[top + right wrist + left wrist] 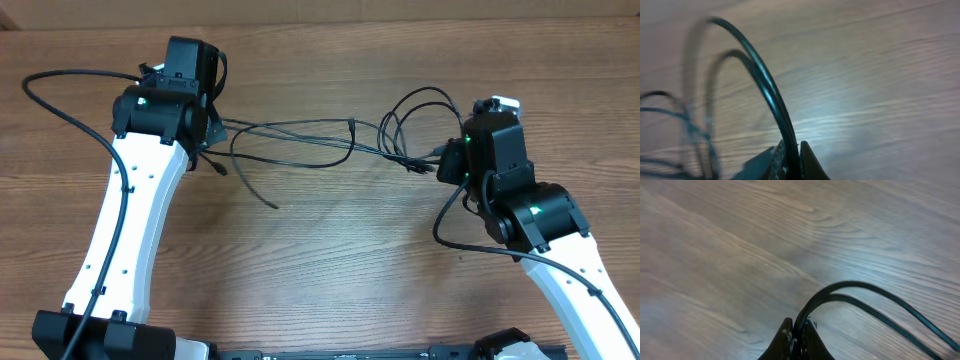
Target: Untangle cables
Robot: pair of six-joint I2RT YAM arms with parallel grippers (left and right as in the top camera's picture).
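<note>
Cables (395, 150) near far edge of tabletop (320, 280): likely light, limp, slick, snag-prone. Left gripper (799, 341) and right gripper (790, 162) each pinch a strand; I'd grab near plugs.

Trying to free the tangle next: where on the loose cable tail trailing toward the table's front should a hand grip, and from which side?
Just behind the tip of the loose cable tail, coming straight down from above. It seems to hang in the air, clear of the stretched cables, so a pinch across its slanted line should catch only that strand.
</note>
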